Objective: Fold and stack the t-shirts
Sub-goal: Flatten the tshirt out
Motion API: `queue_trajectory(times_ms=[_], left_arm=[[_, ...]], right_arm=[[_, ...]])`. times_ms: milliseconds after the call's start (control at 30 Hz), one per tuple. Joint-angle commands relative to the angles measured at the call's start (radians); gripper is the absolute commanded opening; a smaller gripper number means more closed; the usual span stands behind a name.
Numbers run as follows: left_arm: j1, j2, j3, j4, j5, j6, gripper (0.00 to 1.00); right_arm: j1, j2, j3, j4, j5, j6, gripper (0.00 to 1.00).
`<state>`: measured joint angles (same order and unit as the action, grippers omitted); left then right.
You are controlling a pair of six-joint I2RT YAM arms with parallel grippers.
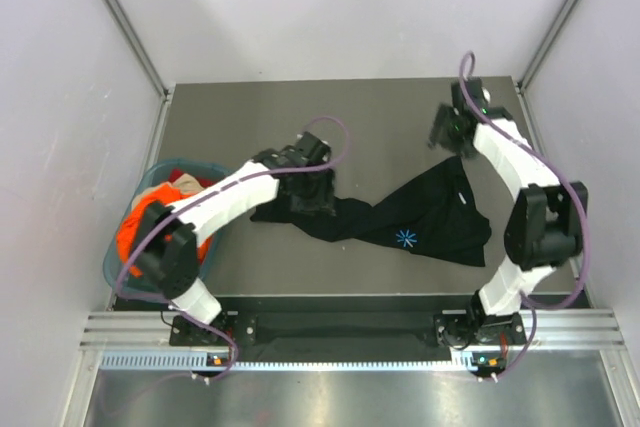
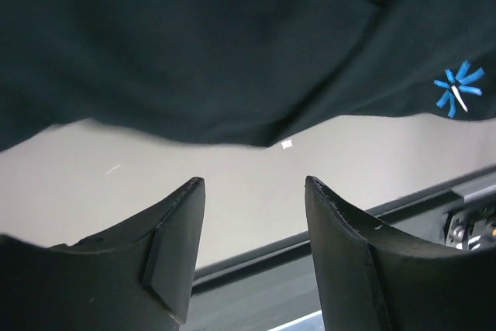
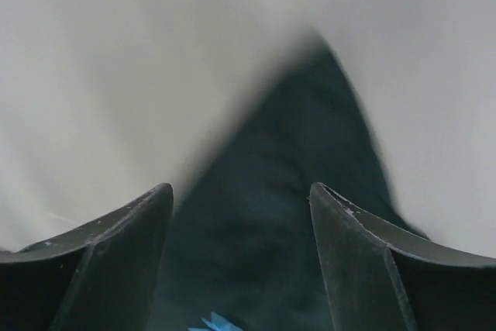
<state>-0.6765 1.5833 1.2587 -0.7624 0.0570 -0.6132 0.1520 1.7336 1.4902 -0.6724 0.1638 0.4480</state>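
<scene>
The black t-shirt (image 1: 420,222) lies crumpled across the middle of the table, its blue-white starburst mark (image 1: 405,238) facing up. My left gripper (image 1: 318,195) hovers over the shirt's left end. In the left wrist view it (image 2: 254,184) is open and empty, with the shirt (image 2: 217,52) just beyond the fingertips. My right gripper (image 1: 443,134) is above the shirt's far pointed corner. In the right wrist view it (image 3: 242,188) is open and empty, with the blurred shirt (image 3: 287,215) below. The orange t-shirt (image 1: 140,227) lies bunched in the basket.
The teal plastic basket (image 1: 118,269) stands at the table's left edge, beside the left arm. Grey walls enclose the table on three sides. A metal rail (image 1: 340,327) runs along the near edge. Bare table (image 1: 300,117) shows behind the shirt.
</scene>
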Motion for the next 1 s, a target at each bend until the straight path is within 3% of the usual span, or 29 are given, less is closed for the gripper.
queue_trajectory(times_ms=[0,167,467,567,600,633,667,767,833,967], left_arm=[[-0.072,0.120,0.073,0.142,0.067,0.052,0.60],[-0.129,0.294,0.194,0.172,0.112,0.075,0.60],[-0.149,0.469,0.281,0.141,-0.006,0.141,0.56],[-0.147,0.471,0.284,0.140,0.026,0.150,0.41],[-0.147,0.468,0.286,0.141,0.041,0.150,0.31],[-0.149,0.459,0.295,0.140,0.049,0.148,0.12],[-0.147,0.451,0.329,0.111,0.025,0.147,0.02],[-0.149,0.406,0.437,0.040,-0.086,0.158,0.00],[-0.147,0.383,0.500,0.032,-0.241,0.188,0.00],[-0.123,0.472,0.786,0.049,-0.440,0.292,0.00]], right_arm=[[-0.115,-0.159,-0.180,-0.041,-0.024,-0.067,0.73],[-0.221,-0.264,-0.356,-0.042,-0.098,-0.103,0.74],[-0.235,-0.378,-0.465,-0.042,-0.257,-0.077,0.74],[-0.235,-0.399,-0.487,-0.046,-0.262,-0.084,0.74],[-0.233,-0.404,-0.490,-0.049,-0.261,-0.092,0.73],[-0.235,-0.407,-0.492,-0.055,-0.257,-0.094,0.74],[-0.233,-0.410,-0.490,-0.061,-0.256,-0.094,0.73],[-0.232,-0.413,-0.476,-0.084,-0.248,-0.089,0.73],[-0.227,-0.401,-0.453,-0.111,-0.233,-0.084,0.72],[-0.209,-0.373,-0.409,-0.159,-0.201,-0.083,0.72]])
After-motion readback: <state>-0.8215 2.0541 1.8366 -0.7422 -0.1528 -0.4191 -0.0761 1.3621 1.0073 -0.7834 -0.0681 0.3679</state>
